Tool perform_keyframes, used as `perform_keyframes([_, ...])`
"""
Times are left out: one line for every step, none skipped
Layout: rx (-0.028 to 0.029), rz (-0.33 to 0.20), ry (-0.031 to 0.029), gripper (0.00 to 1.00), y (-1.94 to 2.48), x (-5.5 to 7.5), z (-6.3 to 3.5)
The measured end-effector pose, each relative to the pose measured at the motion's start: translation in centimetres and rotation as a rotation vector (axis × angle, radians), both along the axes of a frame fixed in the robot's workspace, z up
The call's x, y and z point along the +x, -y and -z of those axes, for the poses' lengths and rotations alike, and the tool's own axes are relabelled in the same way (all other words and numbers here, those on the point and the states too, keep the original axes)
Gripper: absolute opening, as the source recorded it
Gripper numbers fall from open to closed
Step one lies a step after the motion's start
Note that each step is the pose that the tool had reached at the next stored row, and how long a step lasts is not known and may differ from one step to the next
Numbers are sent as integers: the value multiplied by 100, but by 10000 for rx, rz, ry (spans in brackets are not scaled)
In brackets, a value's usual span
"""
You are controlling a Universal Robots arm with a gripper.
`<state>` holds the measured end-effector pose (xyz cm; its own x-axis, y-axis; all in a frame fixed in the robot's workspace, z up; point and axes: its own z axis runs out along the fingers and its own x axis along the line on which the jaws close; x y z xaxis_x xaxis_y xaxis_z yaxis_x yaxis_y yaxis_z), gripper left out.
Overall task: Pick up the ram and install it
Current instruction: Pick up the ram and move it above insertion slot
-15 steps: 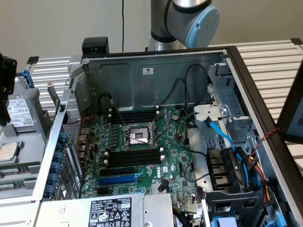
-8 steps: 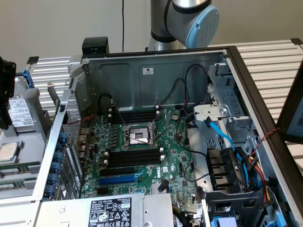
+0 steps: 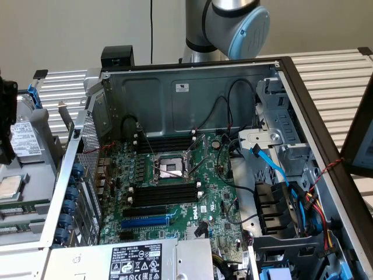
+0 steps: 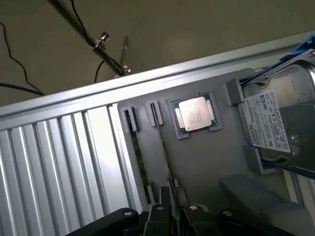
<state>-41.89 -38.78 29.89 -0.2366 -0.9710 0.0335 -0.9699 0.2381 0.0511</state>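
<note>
Two thin dark-green ram sticks stand on edge in slots of a grey parts tray [image 4: 206,162]. One ram stick [image 4: 139,157] lies nearer the ribbed table; the other ram stick [image 4: 166,155] runs down into my gripper [image 4: 171,209], whose dark links sit right over its end. In the exterior view my gripper [image 3: 6,122] hangs over that tray [image 3: 41,116] at the far left, outside the computer case, with the green ram sticks [image 3: 26,206] below it. On the motherboard [image 3: 175,181], empty black memory slots [image 3: 166,194] with white end clips flank the CPU socket [image 3: 169,168].
A CPU chip [image 4: 196,114] and a hard drive [image 4: 280,123] share the tray. The case's metal wall [image 3: 76,157] stands between the tray and the motherboard. Loose cables [image 3: 280,175] and a drive cage [image 3: 274,146] crowd the case's right side.
</note>
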Motion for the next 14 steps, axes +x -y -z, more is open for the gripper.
perform_keyframes([-8, -79, -7, 19, 0, -5, 6])
perform_keyframes([-19, -151, -14, 19, 0, -12, 12])
perform_keyframes([-34, -204, -22, 19, 0, -22, 17])
perform_keyframes([-54, -233, -25, 19, 0, -39, 22])
perform_keyframes([-76, -246, -26, 19, 0, -62, 28])
perform_keyframes([-103, -258, -30, 19, 0, -81, 32])
perform_keyframes([-131, -272, -33, 19, 0, -98, 35])
perform_keyframes([-155, -294, -39, 19, 0, -105, 38])
perform_keyframes([-166, -326, -48, 19, 2, -107, 40])
perform_keyframes([-167, -379, -56, 19, 2, -108, 45])
perform_keyframes([-168, -452, -65, 19, 3, -109, 52])
perform_keyframes([-168, -534, -74, 19, 3, -109, 60])
perform_keyframes([-169, -609, -83, 19, 4, -110, 69])
perform_keyframes([-169, -684, -93, 19, 5, -110, 78])
